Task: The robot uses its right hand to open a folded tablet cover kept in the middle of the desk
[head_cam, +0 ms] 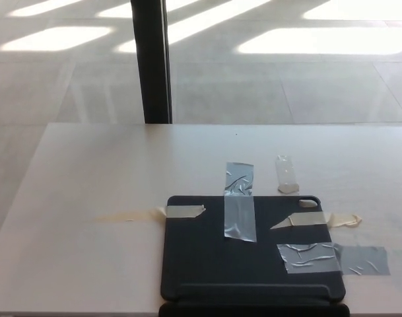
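tablet cover [250, 254] lying shut at desk [88, 172] near edge | grey tape [240, 201] and beige tape [184, 211] crossing its edges | no writing showing | neither hand showing

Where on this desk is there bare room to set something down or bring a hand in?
The desk is bare on its whole left side and across the far strip behind the tablet cover, except for a small clear object near the cover's top right corner. The far right corner is also free. It is crowded around the cover's edges: silver tape at the top, beige tape left, more tape right.
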Available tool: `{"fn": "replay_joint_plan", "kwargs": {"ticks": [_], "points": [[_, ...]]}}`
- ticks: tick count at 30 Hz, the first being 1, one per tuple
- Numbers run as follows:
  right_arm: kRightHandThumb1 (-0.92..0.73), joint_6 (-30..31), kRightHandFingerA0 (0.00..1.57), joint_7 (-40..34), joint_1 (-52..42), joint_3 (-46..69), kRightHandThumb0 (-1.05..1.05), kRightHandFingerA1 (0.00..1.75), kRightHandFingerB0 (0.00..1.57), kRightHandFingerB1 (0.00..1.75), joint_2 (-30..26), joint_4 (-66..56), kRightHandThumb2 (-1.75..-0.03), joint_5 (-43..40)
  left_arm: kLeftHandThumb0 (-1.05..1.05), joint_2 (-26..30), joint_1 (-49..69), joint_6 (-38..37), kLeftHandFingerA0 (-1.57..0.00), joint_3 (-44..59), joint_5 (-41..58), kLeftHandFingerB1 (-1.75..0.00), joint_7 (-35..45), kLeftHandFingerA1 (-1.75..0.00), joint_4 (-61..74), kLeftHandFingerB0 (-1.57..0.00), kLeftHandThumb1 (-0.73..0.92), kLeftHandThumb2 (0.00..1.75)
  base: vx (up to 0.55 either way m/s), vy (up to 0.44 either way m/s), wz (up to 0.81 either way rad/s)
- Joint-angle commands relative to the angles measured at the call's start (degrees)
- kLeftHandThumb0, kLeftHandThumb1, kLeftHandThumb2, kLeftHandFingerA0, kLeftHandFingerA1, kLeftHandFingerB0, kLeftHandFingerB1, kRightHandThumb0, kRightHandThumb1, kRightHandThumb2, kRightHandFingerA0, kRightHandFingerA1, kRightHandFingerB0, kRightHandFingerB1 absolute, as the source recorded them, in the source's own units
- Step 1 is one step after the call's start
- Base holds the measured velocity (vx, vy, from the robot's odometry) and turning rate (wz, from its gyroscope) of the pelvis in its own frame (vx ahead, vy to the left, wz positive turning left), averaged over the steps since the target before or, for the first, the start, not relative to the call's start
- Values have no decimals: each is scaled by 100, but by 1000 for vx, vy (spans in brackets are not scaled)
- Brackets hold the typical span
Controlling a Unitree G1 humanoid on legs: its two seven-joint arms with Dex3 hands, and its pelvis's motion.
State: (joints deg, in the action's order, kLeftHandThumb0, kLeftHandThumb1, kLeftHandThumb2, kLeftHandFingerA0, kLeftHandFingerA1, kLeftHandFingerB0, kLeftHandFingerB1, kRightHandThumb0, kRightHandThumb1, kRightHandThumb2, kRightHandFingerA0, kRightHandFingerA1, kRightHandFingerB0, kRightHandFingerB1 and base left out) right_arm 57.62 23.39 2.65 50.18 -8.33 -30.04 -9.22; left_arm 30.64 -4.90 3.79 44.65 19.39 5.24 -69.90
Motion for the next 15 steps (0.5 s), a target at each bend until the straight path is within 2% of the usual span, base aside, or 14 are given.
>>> {"fn": "replay_joint_plan", "kwargs": {"ticks": [1,3,4,5,6,8,9,10,11,12,14,15], "points": [[-62,-2769,80,-1738,-323,1534,-77,67,44,54,-605,2717,-59,359,-56,52,15,-333,-76,-90,136,-66,236,-77,123,-70,40,53,0,0,0],[-62,-3274,73,-2019,-397,1689,-81,72,41,58,-508,3391,-59,315,-59,48,31,-375,-79,-72,150,-66,235,-78,123,-70,40,53,0,0,0],[-62,-3314,73,-2022,-393,1684,-81,72,41,58,-516,3428,-59,312,-59,49,34,-376,-79,-70,151,-66,237,-78,121,-70,40,53,0,0,0],[-46,-3497,68,-2138,-444,1781,-79,75,40,64,-457,3624,-92,287,-60,33,18,-339,-79,-28,198,-68,217,-78,128,-73,39,52,0,0,0],[-62,-3584,70,-2273,-474,1845,-80,70,40,58,-466,3841,-59,292,-63,28,-17,-317,-78,0,231,-69,200,-80,144,-73,38,54,0,0,0],[-63,-3741,67,-2704,-429,2126,-75,69,44,57,-536,4537,-59,194,-64,32,-172,-310,-80,49,282,-70,114,-80,126,-73,39,54,0,0,0],[-65,-3814,67,-2743,-516,2081,-73,75,39,61,-497,4539,-59,264,-61,41,-210,-316,-81,28,265,-67,127,-79,118,-70,40,53,0,0,0],[-59,-3985,77,-2794,-496,2234,-72,87,39,62,-496,4870,-61,114,-57,66,-336,-229,-83,37,282,-68,33,-80,140,-73,41,52,0,0,0],[-62,-4054,86,-2823,-512,2275,-73,106,40,65,-485,4962,-59,83,-56,71,-377,-228,-82,21,266,-68,12,-80,134,-75,41,52,0,0,0],[-57,-4142,98,-2845,-455,2447,-73,115,39,67,-468,5098,-58,-88,-56,69,-398,-234,-84,17,257,-68,-20,-81,125,-75,42,52,0,0,0],[-57,-4218,98,-2847,-432,2503,-73,115,39,67,-472,5198,-58,-155,-56,76,-369,-238,-84,30,261,-68,-23,-81,120,-75,42,52,0,0,0],[-60,-4180,63,-2848,-441,2519,-74,97,33,68,-467,5235,-58,-171,-54,80,-363,-219,-78,55,283,-69,-21,-82,110,-67,41,54,0,0,0]]}}
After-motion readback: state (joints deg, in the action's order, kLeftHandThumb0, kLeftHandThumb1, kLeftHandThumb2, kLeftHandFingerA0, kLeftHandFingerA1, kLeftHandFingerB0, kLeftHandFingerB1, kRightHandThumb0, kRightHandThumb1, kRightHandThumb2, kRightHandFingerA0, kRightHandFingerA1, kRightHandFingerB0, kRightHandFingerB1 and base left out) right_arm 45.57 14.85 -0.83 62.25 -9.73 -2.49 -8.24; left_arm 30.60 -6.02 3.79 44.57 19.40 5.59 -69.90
